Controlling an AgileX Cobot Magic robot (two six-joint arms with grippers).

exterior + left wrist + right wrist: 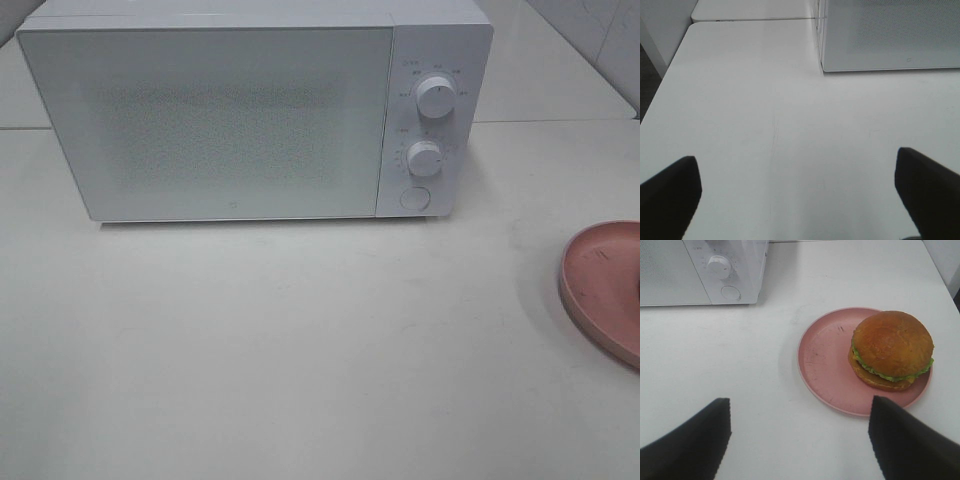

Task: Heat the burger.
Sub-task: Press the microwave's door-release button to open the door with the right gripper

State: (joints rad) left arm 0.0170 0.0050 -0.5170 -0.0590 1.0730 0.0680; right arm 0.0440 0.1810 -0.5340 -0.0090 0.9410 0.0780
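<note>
1 burger [891, 349] on 1 plate [822, 365]. 1 microwave [230, 120], door closed; 2 dials: upper knob [436, 97], lower knob [425, 158]. Left gripper [796, 167], right gripper [801, 412]: jaws apart, empty.

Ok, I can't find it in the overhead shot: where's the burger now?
Only the right wrist view shows the burger: it sits on the pink plate, off-centre, on the table to the right of the closed microwave.

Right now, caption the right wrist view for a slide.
Open right gripper over table; burger on plate, shut microwave beyond.
</note>
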